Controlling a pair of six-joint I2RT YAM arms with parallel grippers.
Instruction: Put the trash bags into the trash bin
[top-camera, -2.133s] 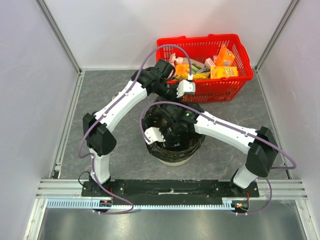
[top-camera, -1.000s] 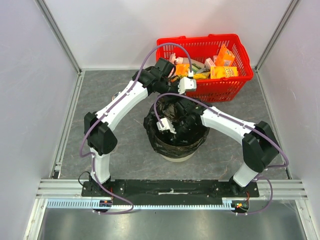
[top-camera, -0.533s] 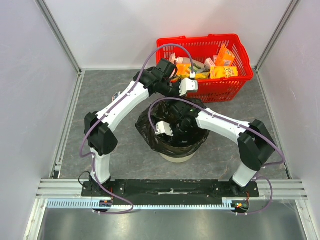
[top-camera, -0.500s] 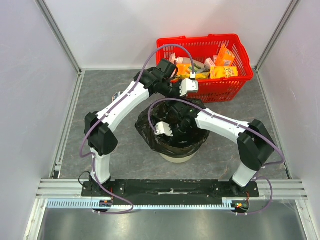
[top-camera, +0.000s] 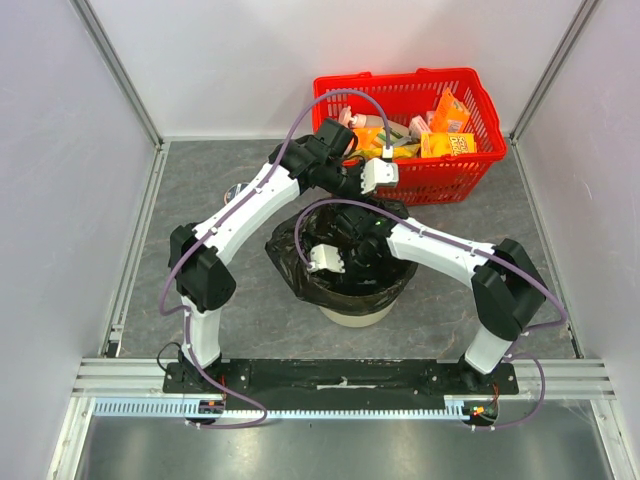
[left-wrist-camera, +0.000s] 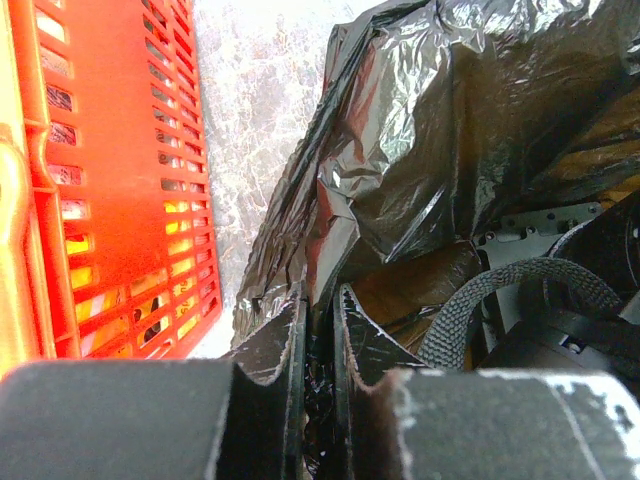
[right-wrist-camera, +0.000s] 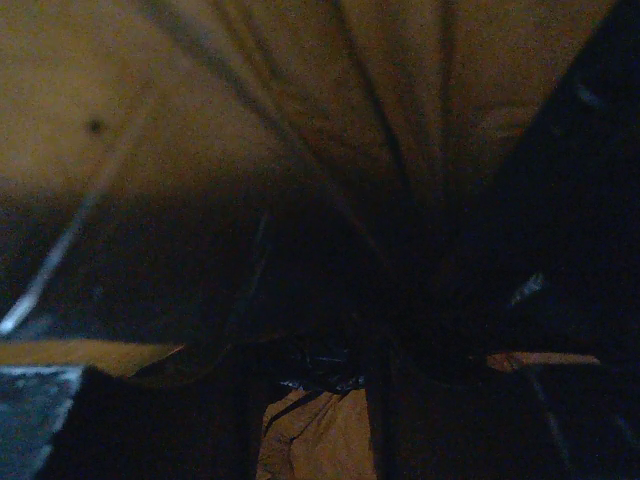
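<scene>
Partly done: black trash bag (top-camera: 290, 255) draped into trash bin (top-camera: 352, 316), edge pinched in near-shut left gripper (left-wrist-camera: 318, 320), right gripper (top-camera: 326, 258) buried inside, jaws unreadable, rim unseated.

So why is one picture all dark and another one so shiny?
Left wrist view: bright glare on the crinkly trash bag, and the near fingers are blurry. Right wrist view: dark and murky, that camera being down in the bag. Top view: evenly lit, sharp.
</scene>
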